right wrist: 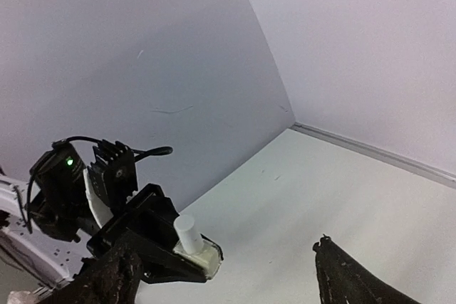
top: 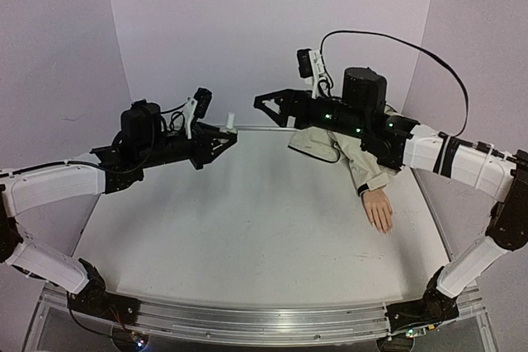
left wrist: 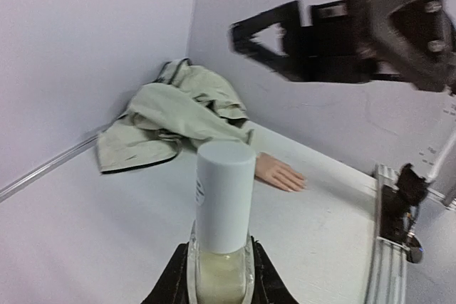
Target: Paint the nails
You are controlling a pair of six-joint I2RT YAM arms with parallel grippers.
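The nails (top: 384, 225) sit at the tips of a small peach mannequin hand (top: 379, 208), which lies flat on the right side of the bench (top: 247, 228) with its fingertips pointing toward the near edge. They are too small to tell one from another. A beige jacket sleeve (top: 355, 158) runs from its wrist back toward the far wall, partly under the right arm.

Both sets of fingers are well apart from the hand, held above the far middle of the bench and facing each other. The left fingers (left wrist: 265, 284) are clamped on the glass body of a tiny bottle (left wrist: 224, 204) with pale liquid inside. Its white cap stands clear above them, and in the left wrist view the mannequin hand lies beyond the bottle, off to the right.

The right fingers (right wrist: 349, 282) are spread wide with nothing between them and touch nothing. In the top view their tips (top: 262, 101) are near the bottle's cap but apart from it, and the mannequin hand lies to the right of them and nearer the near edge, below the right arm
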